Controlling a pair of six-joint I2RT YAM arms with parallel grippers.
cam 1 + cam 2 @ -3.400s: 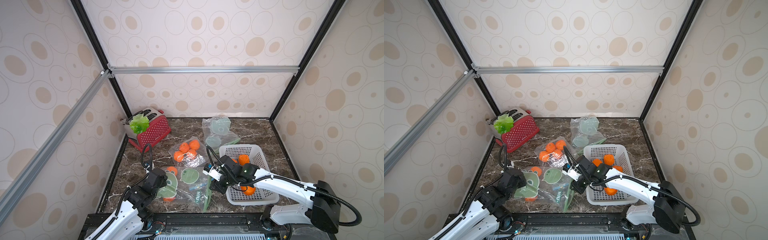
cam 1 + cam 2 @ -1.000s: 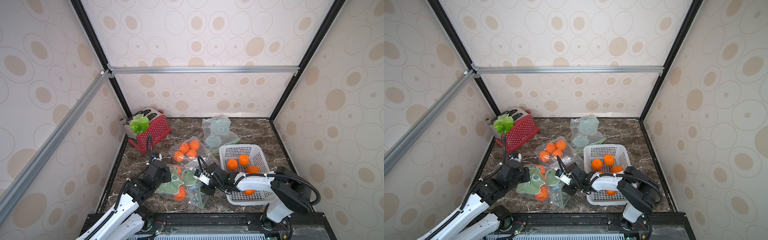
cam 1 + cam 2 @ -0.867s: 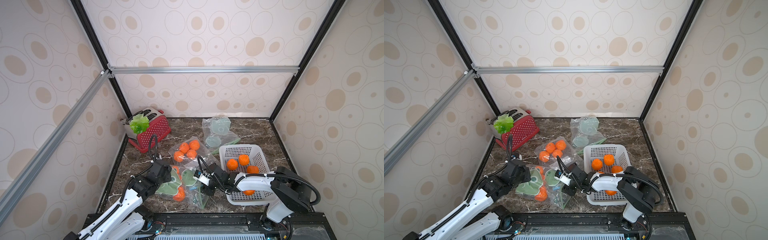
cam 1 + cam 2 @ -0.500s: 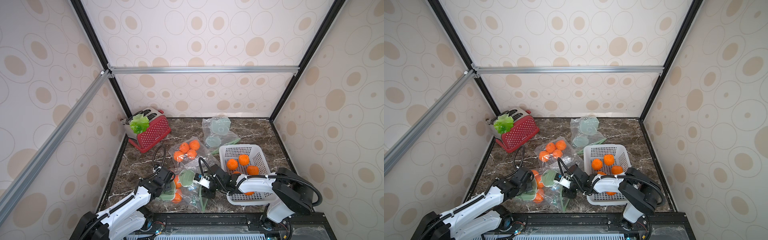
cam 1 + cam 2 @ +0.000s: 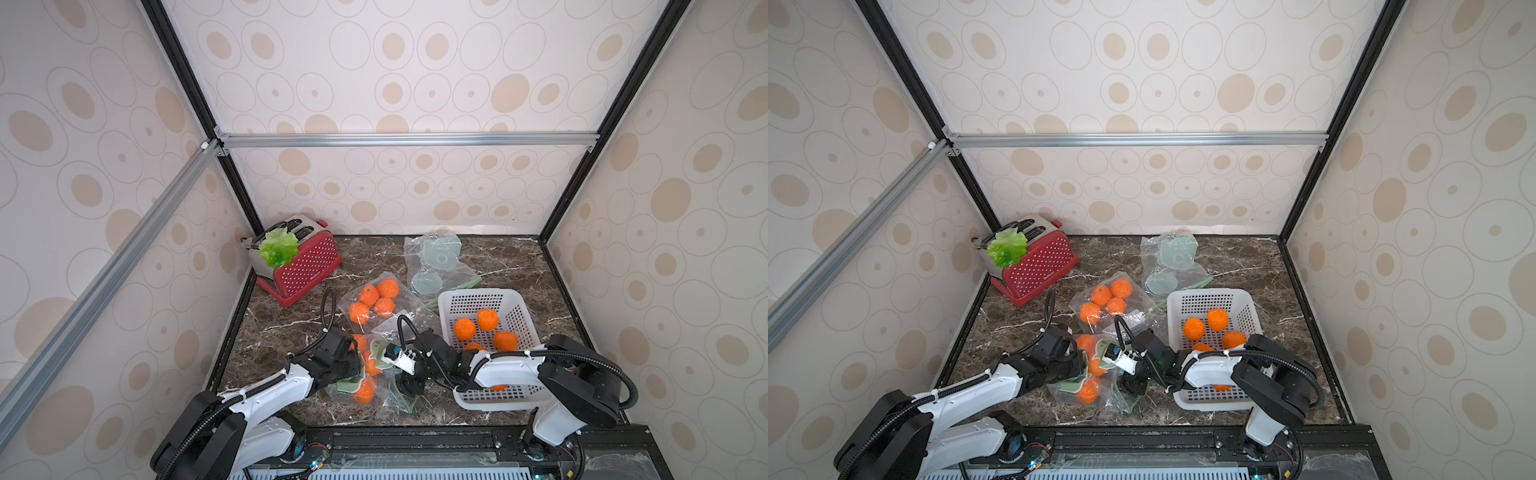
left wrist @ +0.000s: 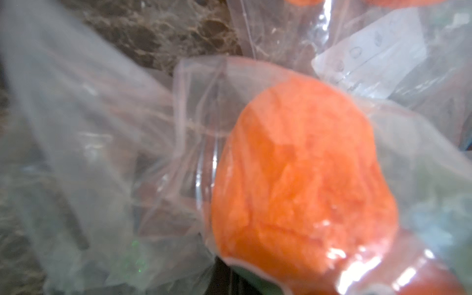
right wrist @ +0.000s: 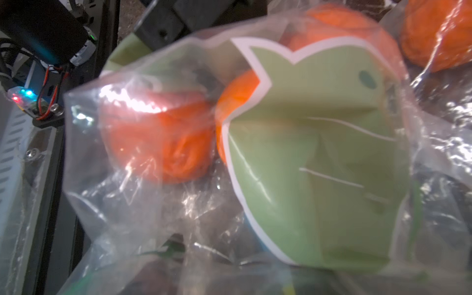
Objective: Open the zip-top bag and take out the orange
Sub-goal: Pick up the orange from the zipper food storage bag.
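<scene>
Left end effector (image 5: 354, 368) pinched shut on zip-top bag (image 5: 386, 401) at lower centre, right end effector (image 5: 410, 384) state unclear; the slick bag could slip free.

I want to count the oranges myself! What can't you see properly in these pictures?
Bagged oranges: right wrist view, a green print covers some inside the zip-top bag; count unsure.
Bag's zip, open or closed: crumpled, glaring plastic, blurred in both wrist views.
Right gripper: top views, its jaws are too small and dark to read.
Basket oranges: top views, the right arm covers some in the white basket.
</scene>
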